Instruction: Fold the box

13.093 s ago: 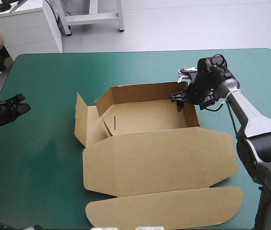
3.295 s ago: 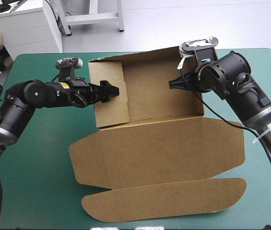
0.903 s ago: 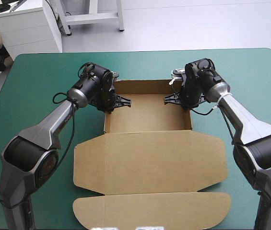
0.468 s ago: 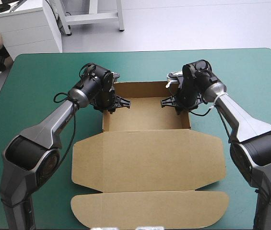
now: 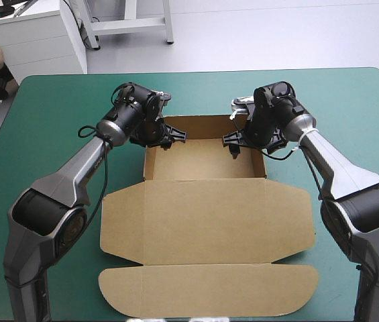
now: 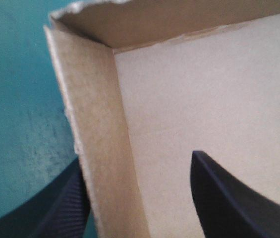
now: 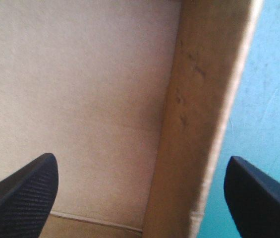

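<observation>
Mid-table on the teal-green cover (image 5: 55, 107), the brown box (image 5: 206, 221) is seen as an open tray, its lid laid flat toward the near edge. The step in hand is judged to be the seating of the raised side walls. At the far corners, the left wall (image 6: 100, 148) is straddled by the left gripper (image 5: 169, 136) and the right wall (image 7: 199, 124) by the right gripper (image 5: 235, 142), both spread wide and clamping nothing. A clean lift away is judged to be called for next, without the walls being dragged outward. Nothing else is seen on the cover to obstruct
</observation>
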`<state>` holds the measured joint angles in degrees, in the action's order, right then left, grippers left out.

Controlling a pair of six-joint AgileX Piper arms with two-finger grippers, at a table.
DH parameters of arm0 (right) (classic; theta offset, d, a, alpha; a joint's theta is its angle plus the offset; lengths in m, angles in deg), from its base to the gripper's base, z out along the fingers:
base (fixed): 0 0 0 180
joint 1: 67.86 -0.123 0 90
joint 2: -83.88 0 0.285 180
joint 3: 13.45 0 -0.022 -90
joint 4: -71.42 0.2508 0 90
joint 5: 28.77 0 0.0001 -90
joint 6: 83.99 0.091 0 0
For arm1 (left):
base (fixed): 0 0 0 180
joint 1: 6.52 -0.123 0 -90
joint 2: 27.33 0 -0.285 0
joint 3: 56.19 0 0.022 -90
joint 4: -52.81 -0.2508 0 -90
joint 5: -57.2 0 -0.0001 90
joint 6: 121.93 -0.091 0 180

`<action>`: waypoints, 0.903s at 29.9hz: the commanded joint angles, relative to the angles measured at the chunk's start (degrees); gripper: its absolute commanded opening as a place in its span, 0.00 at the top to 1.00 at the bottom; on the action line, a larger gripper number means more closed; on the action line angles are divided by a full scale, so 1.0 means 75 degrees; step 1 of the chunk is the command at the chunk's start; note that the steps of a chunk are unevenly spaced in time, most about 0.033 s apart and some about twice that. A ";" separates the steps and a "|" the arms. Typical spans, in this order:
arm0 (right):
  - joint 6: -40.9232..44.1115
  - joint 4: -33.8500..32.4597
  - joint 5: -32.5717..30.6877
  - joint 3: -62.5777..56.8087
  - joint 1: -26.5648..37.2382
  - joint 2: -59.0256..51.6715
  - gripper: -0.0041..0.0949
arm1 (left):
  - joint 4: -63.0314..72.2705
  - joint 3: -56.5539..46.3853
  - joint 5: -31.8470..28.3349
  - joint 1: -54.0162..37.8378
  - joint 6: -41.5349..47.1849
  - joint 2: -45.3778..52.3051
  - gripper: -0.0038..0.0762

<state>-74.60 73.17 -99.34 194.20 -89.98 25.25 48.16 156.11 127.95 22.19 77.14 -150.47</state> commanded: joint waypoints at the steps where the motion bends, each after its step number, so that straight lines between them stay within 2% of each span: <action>1: 0.0159 -0.0020 -0.0173 0.0713 0.0104 -0.0541 0.11 | -0.0125 0.0594 0.0386 0.0033 -0.0208 0.0518 0.43; 5: 0.0191 -0.0063 -0.0173 0.1143 0.0222 -0.0918 0.11 | -0.0271 0.1074 0.0386 0.0033 -0.1065 0.0728 0.43; 7: 0.0191 -0.0105 -0.0173 0.1192 0.0249 -0.1241 0.11 | -0.0409 0.1236 0.0386 0.0033 -0.1065 0.0934 0.44; 9: 0.0191 -0.0317 -0.0173 0.1192 0.0249 -0.1562 0.11 | -0.0559 0.1321 0.0386 0.0033 -0.1065 0.1203 0.49; 10: 0.0177 -0.0356 -0.0173 0.1192 0.0249 -0.1745 0.11 | -0.0616 0.1321 0.0386 0.0033 -0.1094 0.1379 0.56; 12: 0.0177 -0.0356 -0.0173 0.1192 0.0249 -0.2103 0.11 | -0.0583 0.1321 0.0386 0.0033 -0.1371 0.1734 0.75; 13: 0.0177 -0.0356 -0.0173 0.1192 0.0249 -0.2269 0.11 | -0.0584 0.1321 0.0386 0.0033 -0.1443 0.1921 0.88; 14: 0.0177 -0.0324 -0.0173 0.1176 0.0249 -0.2365 0.11 | -0.0597 0.1321 0.0386 0.0033 -0.1531 0.2109 0.96; 19: 0.0191 -0.0027 -0.0173 0.0372 0.0249 -0.3195 0.11 | -0.0715 0.0410 0.0386 0.0033 -0.1592 0.3244 0.96; 27: 0.0230 -0.0337 0.0161 -0.0828 0.0249 -0.3255 0.11 | -0.0784 -0.2819 0.0357 0.0033 -0.1592 0.6001 0.96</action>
<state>-72.92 71.42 -100.16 187.71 -88.45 1.84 43.13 139.52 128.71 22.19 65.14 -113.22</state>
